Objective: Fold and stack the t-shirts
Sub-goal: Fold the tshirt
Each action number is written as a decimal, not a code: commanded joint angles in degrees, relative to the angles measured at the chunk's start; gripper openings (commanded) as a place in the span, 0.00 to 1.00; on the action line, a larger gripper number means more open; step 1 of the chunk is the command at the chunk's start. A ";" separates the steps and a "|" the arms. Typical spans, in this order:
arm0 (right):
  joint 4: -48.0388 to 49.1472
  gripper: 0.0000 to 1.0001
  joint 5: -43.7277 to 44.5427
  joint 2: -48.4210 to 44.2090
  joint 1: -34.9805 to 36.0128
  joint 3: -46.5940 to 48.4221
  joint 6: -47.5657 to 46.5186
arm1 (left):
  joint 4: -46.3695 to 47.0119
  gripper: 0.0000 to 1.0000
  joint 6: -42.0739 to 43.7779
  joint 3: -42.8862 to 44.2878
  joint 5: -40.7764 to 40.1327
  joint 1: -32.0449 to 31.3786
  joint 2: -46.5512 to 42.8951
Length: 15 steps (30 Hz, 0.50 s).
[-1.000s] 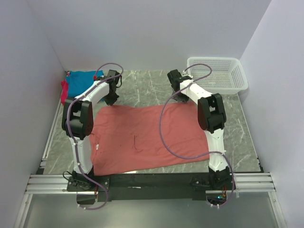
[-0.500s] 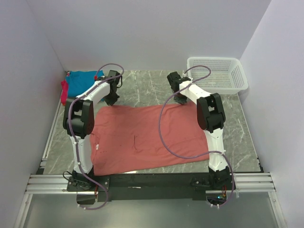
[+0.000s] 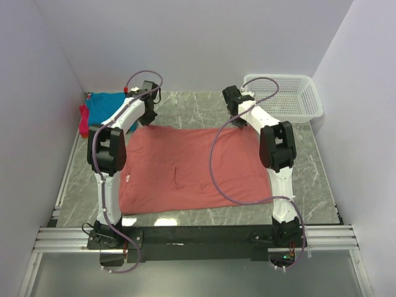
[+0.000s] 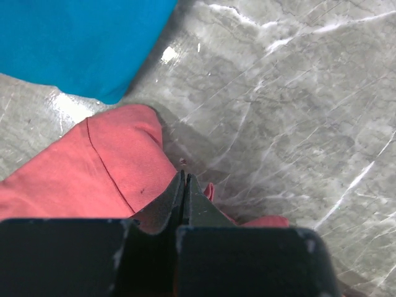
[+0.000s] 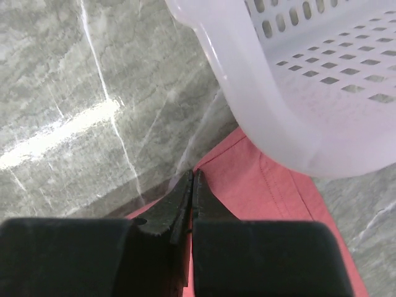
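Observation:
The salmon-red t-shirt (image 3: 195, 167) lies spread flat across the middle of the table. My left gripper (image 3: 146, 119) is shut on its far left corner, and the red cloth (image 4: 105, 167) bunches on both sides of the closed jaws (image 4: 184, 177). My right gripper (image 3: 237, 119) is shut on the far right corner (image 5: 266, 179), right below the basket's rim. The teal-blue t-shirt (image 3: 105, 104) lies folded in the far left corner of the table and fills the upper left of the left wrist view (image 4: 74, 43). A magenta-pink t-shirt (image 3: 83, 120) peeks out beside it.
A white plastic mesh basket (image 3: 284, 96) stands at the far right, its corner (image 5: 297, 93) close above my right gripper. The table top is grey marble (image 3: 185, 108), with walls on three sides. A black rail (image 3: 198, 235) runs along the near edge.
The right gripper has shut on the shirt's far edge. Both grippers have moved toward the far wall, dragging the shirt away from the near edge and flattening it.

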 commanded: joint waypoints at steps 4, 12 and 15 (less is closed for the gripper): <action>1.44 0.00 1.20 -7.75 -0.11 -2.49 -0.43 | 0.92 0.01 0.29 -3.00 -0.93 0.44 -3.72; 6.98 0.00 -2.32 -17.50 0.77 -14.80 -2.80 | 3.39 0.01 0.03 -13.02 0.04 0.44 -11.45; 8.30 0.00 -3.63 -21.27 1.12 -19.27 -2.63 | 4.00 0.01 -0.50 -15.82 0.12 0.36 -14.09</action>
